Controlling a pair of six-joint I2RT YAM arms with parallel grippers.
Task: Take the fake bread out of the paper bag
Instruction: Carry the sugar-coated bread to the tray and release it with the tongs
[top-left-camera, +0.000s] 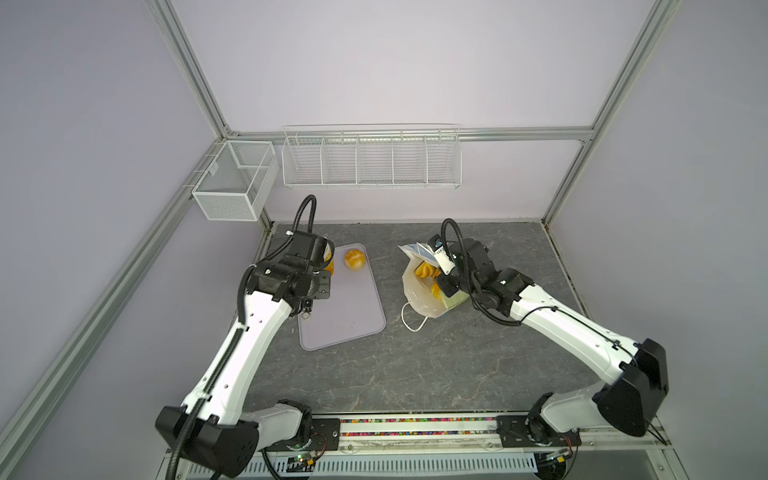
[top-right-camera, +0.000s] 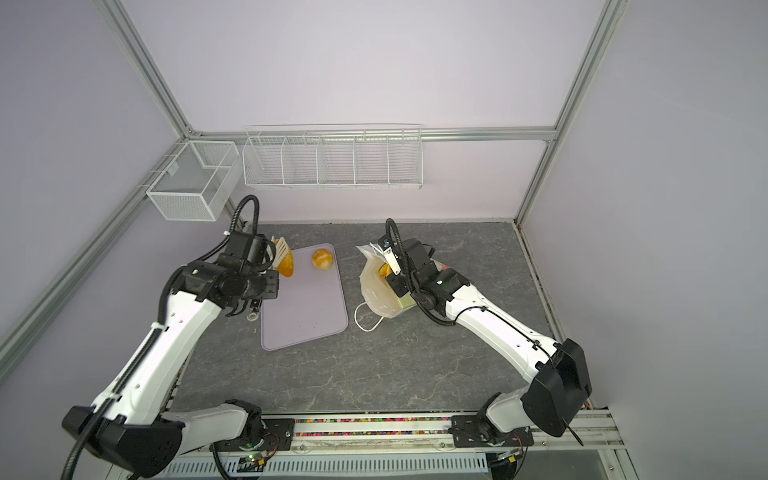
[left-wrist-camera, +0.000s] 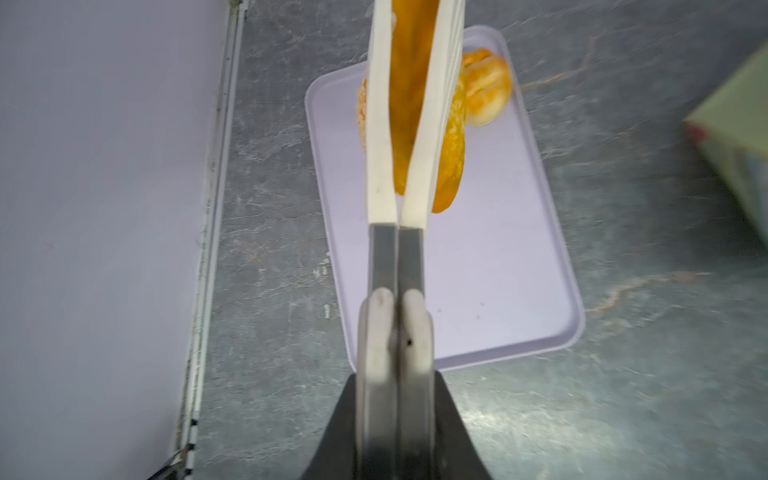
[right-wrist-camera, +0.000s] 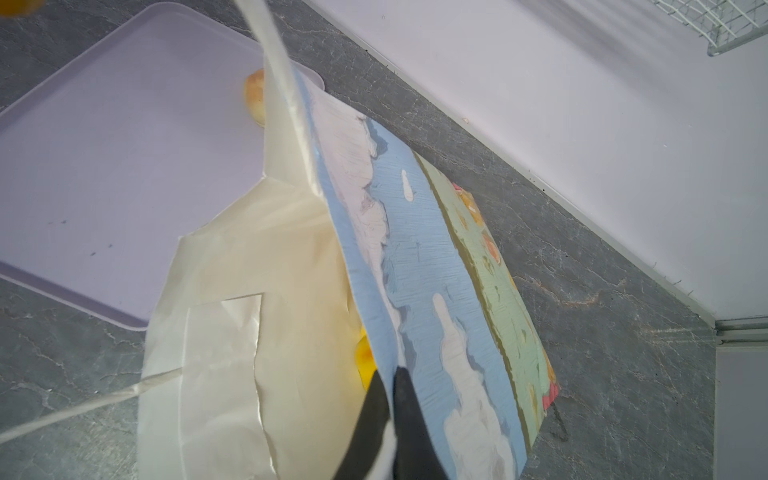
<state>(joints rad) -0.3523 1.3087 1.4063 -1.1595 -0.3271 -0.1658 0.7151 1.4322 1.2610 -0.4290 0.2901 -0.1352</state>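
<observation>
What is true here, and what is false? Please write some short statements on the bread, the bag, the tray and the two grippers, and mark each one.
1. A round bun lies on the tray. True.
2. The paper bag holds no bread. False: bread shows inside it.
3. The right gripper is shut on the bag's edge. True.
4. The left gripper pinches a loaf directly. False: it is shut on tongs, and the tongs grip a long loaf.
5. In both top views the tray is to the right of the bag. False: it is to the left.
</observation>
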